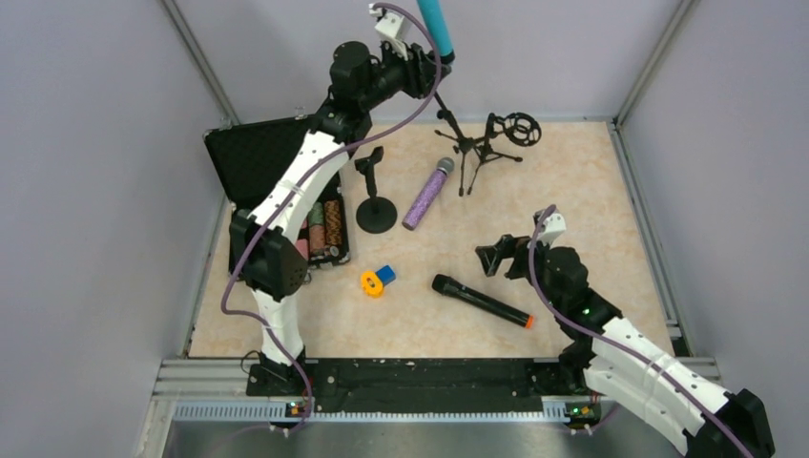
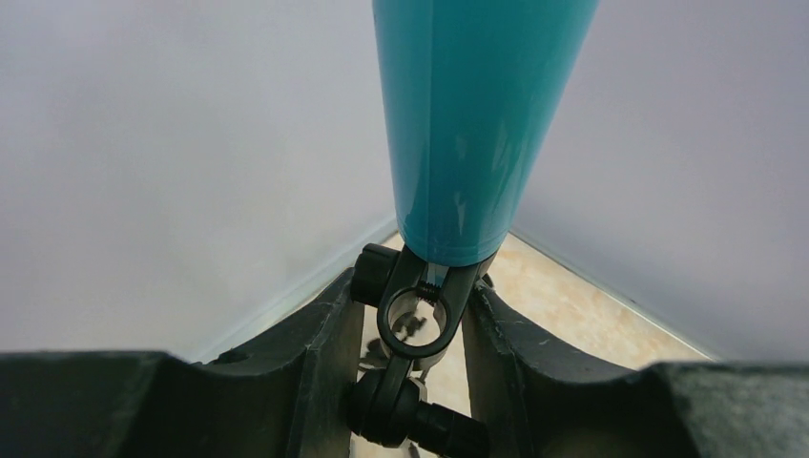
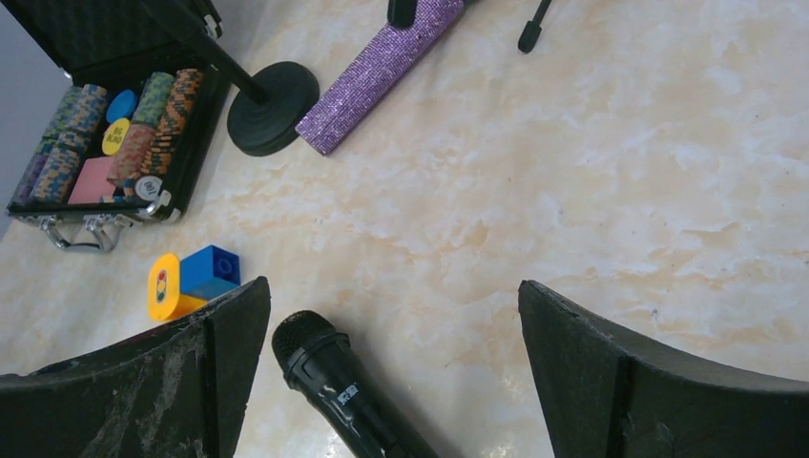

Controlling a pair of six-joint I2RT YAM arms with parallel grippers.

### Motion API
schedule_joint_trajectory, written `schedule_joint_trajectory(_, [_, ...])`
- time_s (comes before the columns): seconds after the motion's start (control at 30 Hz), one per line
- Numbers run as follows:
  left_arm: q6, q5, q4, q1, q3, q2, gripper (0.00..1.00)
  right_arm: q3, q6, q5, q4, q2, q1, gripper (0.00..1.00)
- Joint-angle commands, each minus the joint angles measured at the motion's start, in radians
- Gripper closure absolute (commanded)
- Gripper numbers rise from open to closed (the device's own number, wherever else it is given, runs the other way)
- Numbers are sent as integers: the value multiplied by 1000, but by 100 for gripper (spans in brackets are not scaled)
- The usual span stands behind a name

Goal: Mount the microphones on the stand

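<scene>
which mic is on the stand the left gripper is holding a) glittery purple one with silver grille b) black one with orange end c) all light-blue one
c: the light-blue stick microphone is raised on the stand in the left gripper; the glittery purple microphone and the black microphone lie on the table.

Light-blue mic (image 1: 436, 27) aloft; purple mic (image 1: 425, 194) and black mic (image 1: 482, 301) lie flat.

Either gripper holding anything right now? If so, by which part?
Left gripper holds the stand by its top joint, with the light-blue mic attached. Right gripper is open, empty.
</scene>
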Motion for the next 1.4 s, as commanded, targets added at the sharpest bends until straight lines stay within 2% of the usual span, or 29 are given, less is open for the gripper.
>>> schedule_joint_trajectory(0.0, [33, -94, 176, 36, 100, -12, 100, 60, 14, -19, 26, 22, 9, 1])
schedule_joint_trajectory(0.23, [80, -190, 178, 97, 228, 82, 100, 70, 23, -32, 25, 47, 9, 1])
schedule_joint_trajectory(0.47, [190, -229, 162, 138, 239, 122, 100, 74, 19, -27, 25, 62, 9, 1])
schedule_joint_trajectory(0.8, [382, -248, -1, 156, 196, 121, 100, 88, 14, -53, 31, 110, 10, 1])
schedule_joint_trajectory(1.0, [384, -230, -10, 171, 122, 120, 100, 79, 17, -57, 29, 106, 9, 1])
schedule_joint_trajectory(1.37, [337, -151, -62, 186, 87, 163, 100, 68, 21, -61, 27, 113, 9, 1])
